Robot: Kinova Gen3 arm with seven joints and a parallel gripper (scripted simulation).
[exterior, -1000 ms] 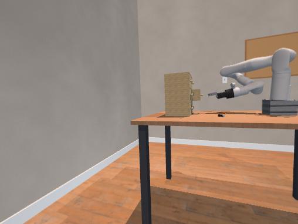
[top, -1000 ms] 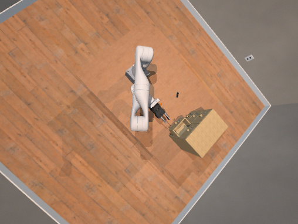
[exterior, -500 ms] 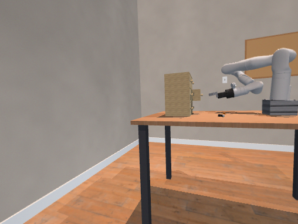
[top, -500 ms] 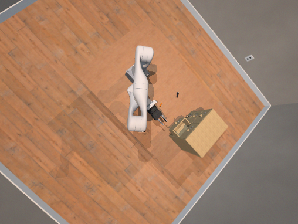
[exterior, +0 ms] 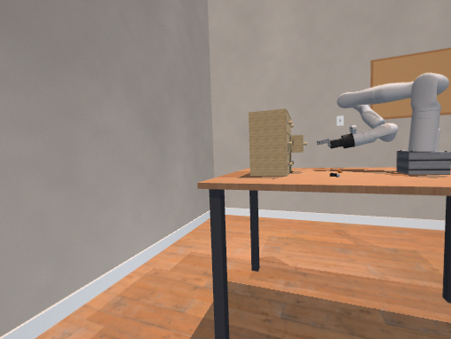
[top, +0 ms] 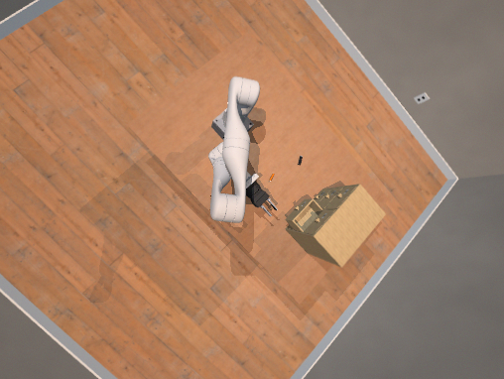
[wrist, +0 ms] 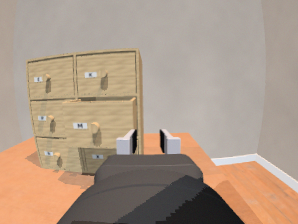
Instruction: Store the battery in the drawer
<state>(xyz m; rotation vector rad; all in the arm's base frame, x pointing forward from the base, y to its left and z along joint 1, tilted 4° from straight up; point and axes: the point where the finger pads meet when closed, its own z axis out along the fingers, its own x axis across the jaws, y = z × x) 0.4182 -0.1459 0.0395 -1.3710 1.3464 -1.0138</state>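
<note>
Though partly open and empty, the tool (top: 270, 211) (exterior: 318, 142) (wrist: 148, 137) just short of drawer M (top: 297, 224) (exterior: 297, 144) (wrist: 111, 114), not touching.

I've swung my pincer (top: 273, 212) (exterior: 318, 143) (wrist: 148, 137) sideways. From above, the orange item (top: 272, 177) (exterior: 339, 171) has come out from behind my arm (top: 236, 154) (exterior: 377, 94).
</note>
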